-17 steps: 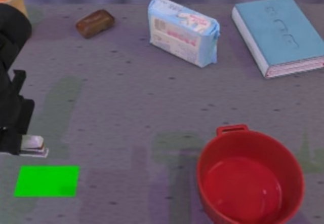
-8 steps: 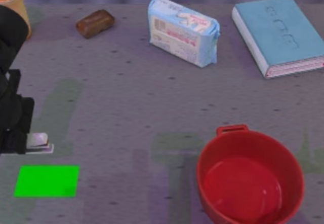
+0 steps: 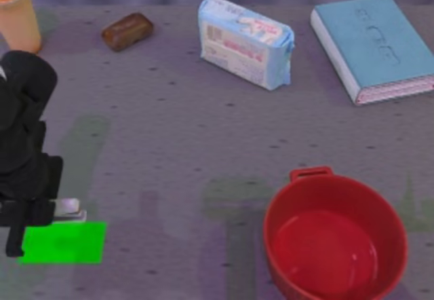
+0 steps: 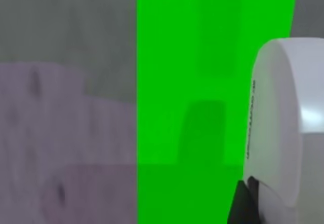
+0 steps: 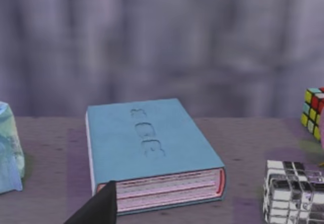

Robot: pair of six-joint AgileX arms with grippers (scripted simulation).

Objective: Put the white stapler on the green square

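White stapler (image 3: 70, 210) is held by the left hand (image 3: 42, 213) at the square's (image 3: 64, 243) twelve-o'clock edge (worktop's eight o'clock); lowering and release are judged left.

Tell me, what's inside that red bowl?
Nothing that shows: the red bowl on the table's right side has only its bare glossy red bottom in the top view. The near part of its inner wall is hidden behind its own rim.
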